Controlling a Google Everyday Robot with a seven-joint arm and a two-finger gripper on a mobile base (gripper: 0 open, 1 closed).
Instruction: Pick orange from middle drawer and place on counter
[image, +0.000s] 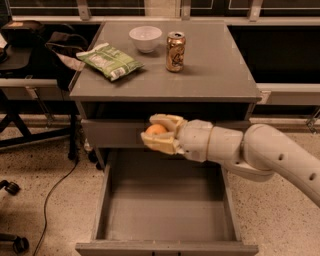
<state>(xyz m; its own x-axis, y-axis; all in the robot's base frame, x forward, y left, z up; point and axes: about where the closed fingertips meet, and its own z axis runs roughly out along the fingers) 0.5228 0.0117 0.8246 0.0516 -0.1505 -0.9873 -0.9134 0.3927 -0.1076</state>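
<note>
Carrying stage, by judgement: fruit out of the drawer, not yet set down.

1. Gripper (150, 132). Hangs in front of the closed upper drawer front (110, 133), over the 12 o'clock edge of the middle drawer (165, 207). Its arm (260, 155) enters from 4 o'clock. The fingers stand partly apart, only as wide as the fruit, and are clamped on it from above and below. No other contact can be made out.

2. Orange (156, 129). Seated between the fingers with its upper face showing. It is clear of the drawer floor and lower than the counter's front lip.

3. Middle drawer. Pulled out toward 6 o'clock, with its grey floor and side walls in view.

4. Counter (220, 75). Bears a white bowl (145, 38) at 11 o'clock, a can (175, 51) near 12 o'clock and a green snack bag (110, 60) at 9 o'clock. The 3 to 5 o'clock portion looks free.

Next move, by judgement:
- The front lip lies at 12 o'clock of the claw, so a straight rise would likely pass in front of it.
- The move calls for lifting above counter level, then advancing toward 12 o'clock.
- The 4 o'clock portion suits the set-down, well apart from the can.
- The grip should hold until the fruit rests on the surface, since a round fruit may roll.
</note>
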